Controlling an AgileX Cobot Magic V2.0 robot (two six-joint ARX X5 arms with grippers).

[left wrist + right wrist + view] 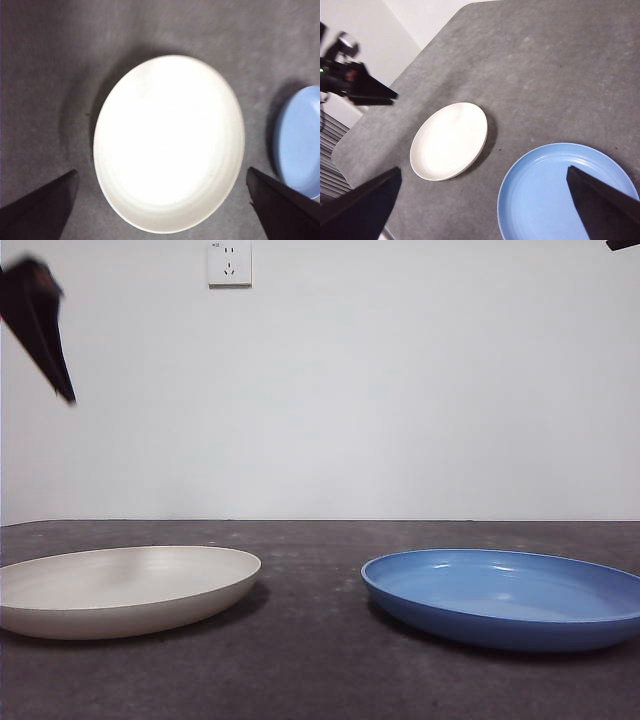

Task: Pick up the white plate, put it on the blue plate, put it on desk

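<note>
So on the left side of the front view there's the left tool [40, 330], hanging high up in the air as a dark wedge, well above the white plate [125, 588]. Its wrist camera looks straight down on that plate [169, 142], and the two jaws are spread wide, released, nothing between them, one either side of the plate but way above it.

The white plate sits flat on the dark grey worktop [310, 670], left of centre, empty. Behind it on the pale wall there's a white socket [229, 262].

Moving right, there's a bare strip of worktop and then the blue plate [505, 597], also flat and empty. The two plates are near each other but not touching.

Far top right corner, only a tiny black tip of the right tool [622, 244] shows. From its own wrist view it's parked high over the blue plate [560, 192], jaws wide apart and holding nothing, with the white plate [449, 141] further off and the left tool [367, 90] visible beyond it.
</note>
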